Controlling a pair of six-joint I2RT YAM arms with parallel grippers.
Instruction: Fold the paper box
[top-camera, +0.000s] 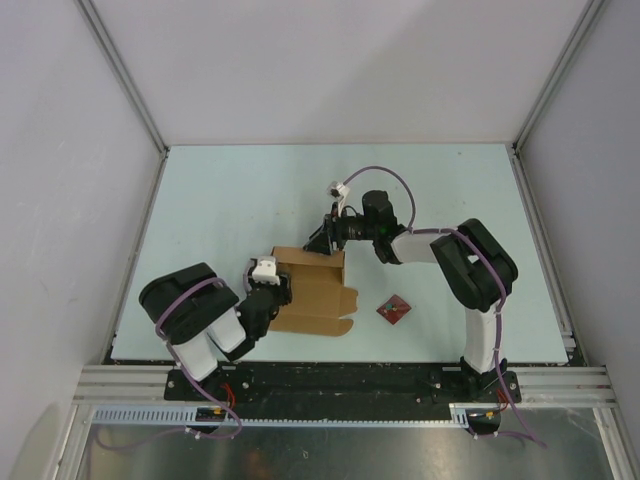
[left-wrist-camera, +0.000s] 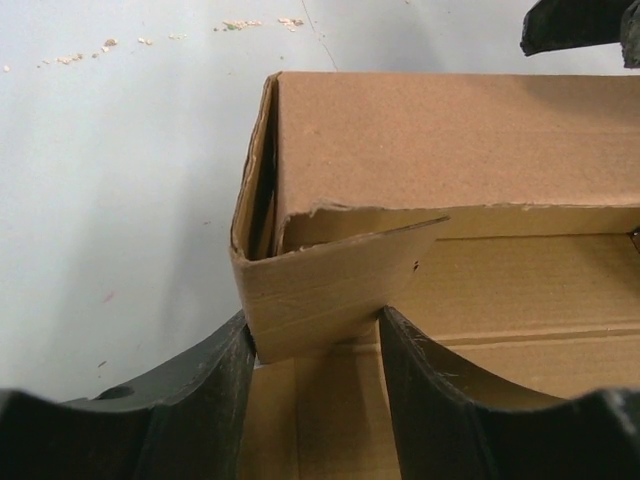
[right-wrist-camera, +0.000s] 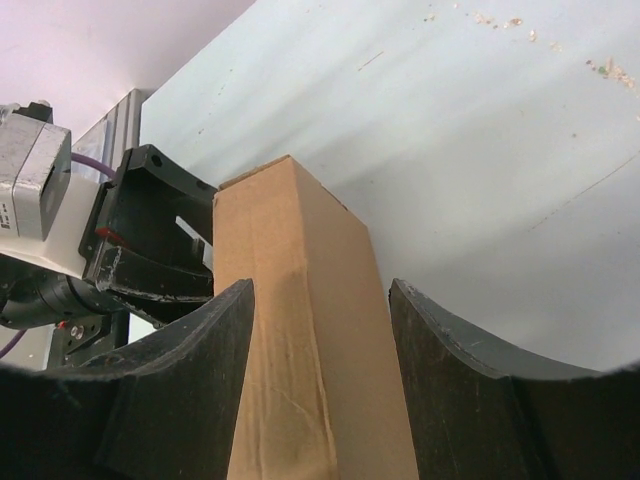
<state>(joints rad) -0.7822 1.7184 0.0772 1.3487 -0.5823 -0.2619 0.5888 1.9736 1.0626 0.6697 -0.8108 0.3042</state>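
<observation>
Looking down from the top cam first: seeing the paper box (top-camera: 315, 295) half folded on the pale table (top-camera: 230, 200), near the front edge and a bit left of centre. Can make out the left gripper (top-camera: 278, 285) at its left end and the right gripper (top-camera: 325, 240) at the back right corner, so not getting much of a look at either end past the arms. Also spotting a tiny dark red square (top-camera: 394, 309) just right of the box, not touching it. Over on the left wrist cam: seeing that claw straddling the box's folded-up end corner, one finger (left-wrist-camera: 190, 410) outside and the other inside, tall back wall standing behind. Noticing crumbs (left-wrist-camera: 240, 23) far off on the table and a black bit of the right gripper poking in top right. Then the right wrist cam: seeing that claw spread either side of an upright wall, one finger (right-wrist-camera: 190, 380) against it, a sliver of gap at the other. Beyond the wall, catching the left gripper blocking the rest of the box.
</observation>
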